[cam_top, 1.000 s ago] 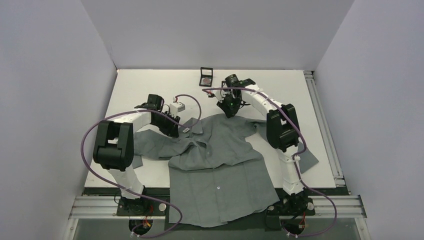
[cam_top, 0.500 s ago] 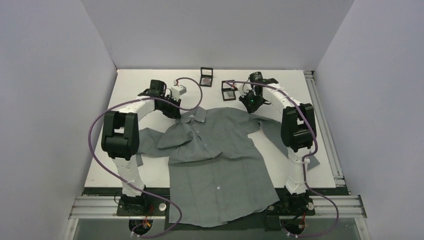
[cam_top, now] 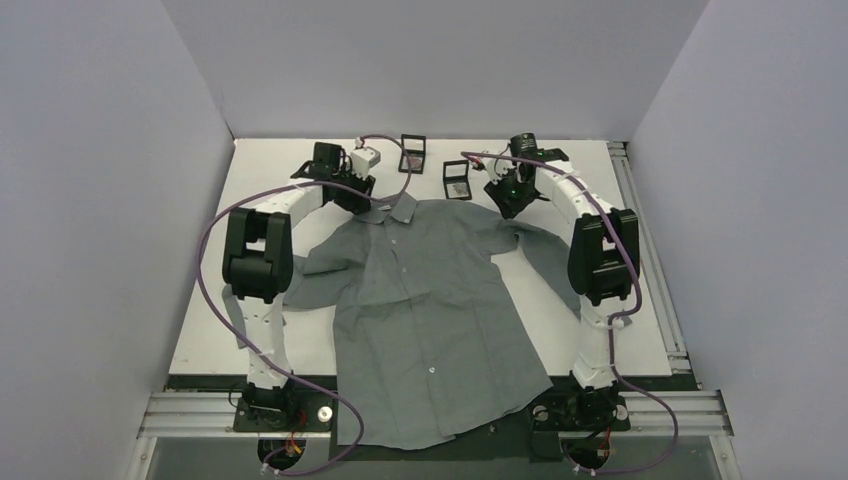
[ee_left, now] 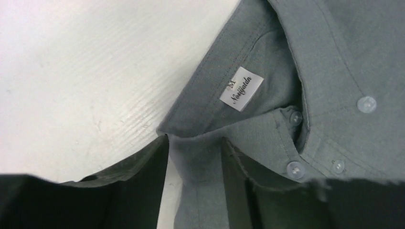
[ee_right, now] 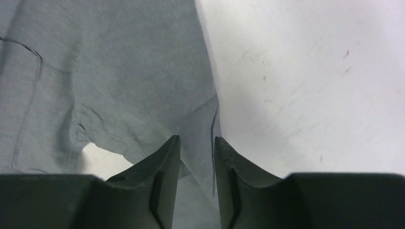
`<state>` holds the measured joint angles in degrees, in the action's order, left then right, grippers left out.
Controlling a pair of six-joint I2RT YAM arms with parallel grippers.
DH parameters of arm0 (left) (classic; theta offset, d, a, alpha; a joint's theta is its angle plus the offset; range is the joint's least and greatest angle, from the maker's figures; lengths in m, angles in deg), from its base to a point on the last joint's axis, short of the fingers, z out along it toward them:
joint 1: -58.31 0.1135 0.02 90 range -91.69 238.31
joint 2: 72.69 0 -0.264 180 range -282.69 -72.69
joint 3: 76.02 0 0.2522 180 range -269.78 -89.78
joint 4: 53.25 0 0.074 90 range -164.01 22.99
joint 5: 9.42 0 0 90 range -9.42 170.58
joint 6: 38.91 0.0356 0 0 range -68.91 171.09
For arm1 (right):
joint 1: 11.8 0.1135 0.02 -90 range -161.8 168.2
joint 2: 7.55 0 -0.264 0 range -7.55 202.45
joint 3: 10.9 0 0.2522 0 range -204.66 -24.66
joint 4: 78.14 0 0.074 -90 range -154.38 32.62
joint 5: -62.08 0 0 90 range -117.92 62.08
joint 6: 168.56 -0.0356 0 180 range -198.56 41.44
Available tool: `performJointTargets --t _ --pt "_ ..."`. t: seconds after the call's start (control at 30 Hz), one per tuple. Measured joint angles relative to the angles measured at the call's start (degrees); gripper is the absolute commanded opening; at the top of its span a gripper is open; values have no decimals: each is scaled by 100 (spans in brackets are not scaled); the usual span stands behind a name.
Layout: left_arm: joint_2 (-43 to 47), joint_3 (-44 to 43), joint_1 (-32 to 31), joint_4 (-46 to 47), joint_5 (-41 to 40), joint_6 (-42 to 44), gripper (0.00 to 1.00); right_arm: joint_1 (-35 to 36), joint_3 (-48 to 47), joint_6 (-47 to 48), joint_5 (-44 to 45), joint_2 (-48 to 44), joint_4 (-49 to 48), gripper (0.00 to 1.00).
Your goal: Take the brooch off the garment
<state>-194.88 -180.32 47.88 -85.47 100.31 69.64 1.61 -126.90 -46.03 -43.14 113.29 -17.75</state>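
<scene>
The grey garment (cam_top: 430,300) lies spread flat on the white table, collar at the far end, white buttons down its front. The brooch shows in no view. My left gripper (cam_top: 355,195) is at the collar's left end. In the left wrist view it (ee_left: 195,143) stands open, a fold of collar cloth (ee_left: 200,162) lying between the fingers with a sliver of table beside it. My right gripper (cam_top: 510,200) is at the shirt's right shoulder. In the right wrist view it (ee_right: 196,139) is narrowly open over the cloth's edge (ee_right: 110,71).
Two small square black boxes (cam_top: 412,153) (cam_top: 458,180) sit on the table beyond the collar, between the two grippers. A size label (ee_left: 241,92) shows inside the collar. Bare white table (ee_right: 310,86) lies right of the right shoulder. Walls enclose three sides.
The shirt was bunched and folded near the collar; it now lies flat. Both grippers moved toward the far edge, dragging collar and shoulder, and their jaws shut and then opened again.
</scene>
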Motion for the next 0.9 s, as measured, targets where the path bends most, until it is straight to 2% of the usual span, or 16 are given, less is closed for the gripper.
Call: performJointTargets --t 0.03,0.1,0.2,0.47,0.57,0.73,0.87,0.9 --pt "-9 -39 -4 13 -52 7 63 -44 0 17 -4 0 52 38" --pt "7 -94 26 24 -116 -2 71 -192 0 57 -4 0 173 44" --pt "136 -92 210 -151 -44 46 76 -476 13 127 -7 0 269 49" --pt "1141 702 1480 -820 525 269 79 -927 332 490 -35 -4 636 51" --pt "1244 951 1668 -957 601 337 79 -920 669 643 26 -24 680 51" --pt "1244 1451 1445 -1132 728 435 74 -944 1078 835 177 -33 743 50" --pt "1152 1574 1091 -1147 568 483 58 -1064 1320 955 289 -168 717 45" --pt "1119 1574 1005 -1137 507 479 49 -1119 1384 979 328 -208 719 45"
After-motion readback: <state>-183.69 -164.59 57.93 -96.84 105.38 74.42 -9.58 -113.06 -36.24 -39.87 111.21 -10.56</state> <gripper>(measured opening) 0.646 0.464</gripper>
